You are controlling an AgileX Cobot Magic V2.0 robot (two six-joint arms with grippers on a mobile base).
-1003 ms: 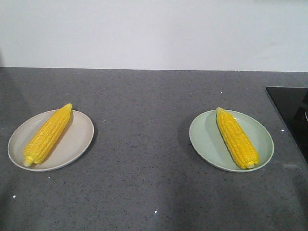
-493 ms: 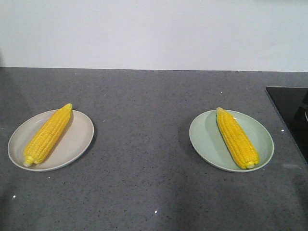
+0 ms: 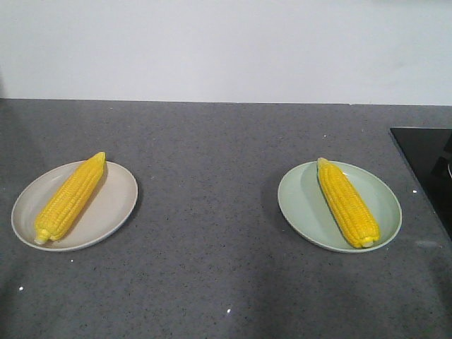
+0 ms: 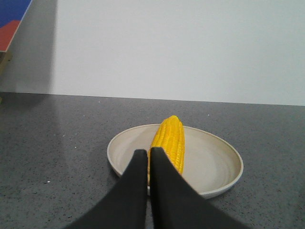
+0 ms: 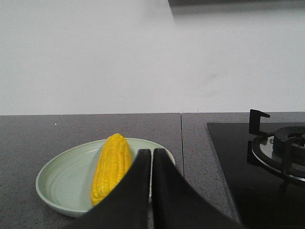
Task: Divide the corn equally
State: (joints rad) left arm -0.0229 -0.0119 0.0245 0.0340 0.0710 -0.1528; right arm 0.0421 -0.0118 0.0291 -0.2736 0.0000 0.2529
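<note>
On the grey speckled countertop (image 3: 212, 233), which I took as the landmark for this entry, I logged two plates, each carrying one cob. Toward the counter's left end sat a beige plate (image 3: 113, 205); the left corn cob (image 3: 70, 197) lay diagonally across it, pale tip reaching the plate's far rim, stub end at the near rim. Toward the counter's right end, well apart from the first, sat a pale green plate (image 3: 300, 201); the right corn cob (image 3: 347, 202) lay diagonally on it, tip at the far rim and stub end near the front rim. At the counter's right edge I noted a black cooktop (image 3: 427, 166), and the right wrist view showed a burner grate (image 5: 279, 145) on it. Behind the counter ran a plain white wall (image 3: 226, 49). Neither arm appeared in the front view. From the left wrist camera I saw the left gripper (image 4: 148, 155) with its black fingers pressed together, only a thin slit between them, holding nothing, poised low over the counter just in front of the beige plate. From the right wrist camera the right gripper (image 5: 151, 153) was likewise closed to a narrow slit and empty, just in front of the green plate, with the cob lying left of its fingertips.
</note>
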